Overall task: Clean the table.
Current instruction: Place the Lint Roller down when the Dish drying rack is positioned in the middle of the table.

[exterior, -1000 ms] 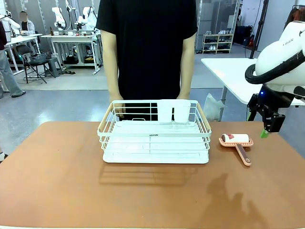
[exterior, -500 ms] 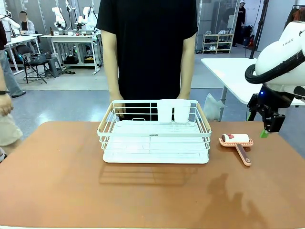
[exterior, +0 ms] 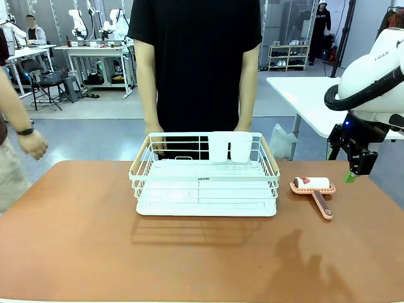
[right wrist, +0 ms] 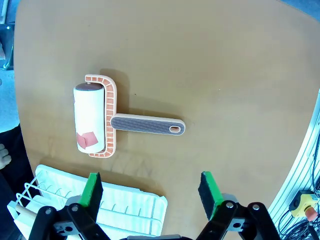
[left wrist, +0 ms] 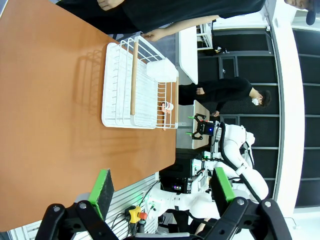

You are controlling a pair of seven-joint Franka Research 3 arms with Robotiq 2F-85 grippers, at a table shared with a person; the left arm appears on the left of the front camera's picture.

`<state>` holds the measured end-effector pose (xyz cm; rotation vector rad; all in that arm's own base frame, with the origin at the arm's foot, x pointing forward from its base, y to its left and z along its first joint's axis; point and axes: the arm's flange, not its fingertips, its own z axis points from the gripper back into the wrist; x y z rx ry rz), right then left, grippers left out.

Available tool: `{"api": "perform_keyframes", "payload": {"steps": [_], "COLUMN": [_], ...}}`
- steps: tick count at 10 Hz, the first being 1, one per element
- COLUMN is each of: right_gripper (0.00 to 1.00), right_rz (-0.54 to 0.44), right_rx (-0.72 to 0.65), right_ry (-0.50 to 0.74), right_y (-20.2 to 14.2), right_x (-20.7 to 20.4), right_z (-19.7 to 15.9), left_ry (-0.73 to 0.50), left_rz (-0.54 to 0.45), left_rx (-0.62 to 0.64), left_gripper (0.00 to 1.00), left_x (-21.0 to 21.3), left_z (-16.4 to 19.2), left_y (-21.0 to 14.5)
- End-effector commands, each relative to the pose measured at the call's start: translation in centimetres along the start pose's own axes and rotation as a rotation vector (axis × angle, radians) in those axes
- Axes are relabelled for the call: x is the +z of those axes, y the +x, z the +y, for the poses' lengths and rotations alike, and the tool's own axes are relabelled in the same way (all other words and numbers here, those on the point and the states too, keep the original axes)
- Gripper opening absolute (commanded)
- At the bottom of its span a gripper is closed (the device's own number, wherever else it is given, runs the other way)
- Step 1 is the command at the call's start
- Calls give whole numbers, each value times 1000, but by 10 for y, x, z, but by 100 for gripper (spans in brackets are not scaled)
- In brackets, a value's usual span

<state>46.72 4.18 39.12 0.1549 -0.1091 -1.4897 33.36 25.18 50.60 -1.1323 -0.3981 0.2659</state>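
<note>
Right arm hangs high at bench (exterior: pixel 76 240) far-right edge; right tool (right wrist: pixel 150 192) spread wide, empty, above lint roller (right wrist: pixel 107 122) lying beside rack (exterior: pixel 205 180). Left tool (left wrist: pixel 162 187) likewise spread, empty.

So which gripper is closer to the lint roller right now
The right. The right gripper hangs open just above and beside the lint roller at the table's right end. The left gripper is off the opposite side, beyond the rack.
</note>
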Motion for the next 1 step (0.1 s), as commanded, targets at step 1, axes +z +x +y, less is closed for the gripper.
{"api": "perform_keyframes", "payload": {"steps": [1], "right_gripper": [100], "right_rz": [1], "right_rx": [9], "right_ry": [-2], "right_y": [-1], "right_x": [-1], "right_z": [-2], "left_ry": [-18], "left_rz": [-1], "left_rx": [-9], "left_gripper": [100], "left_x": [3], "left_z": [-2], "left_y": [-2]}}
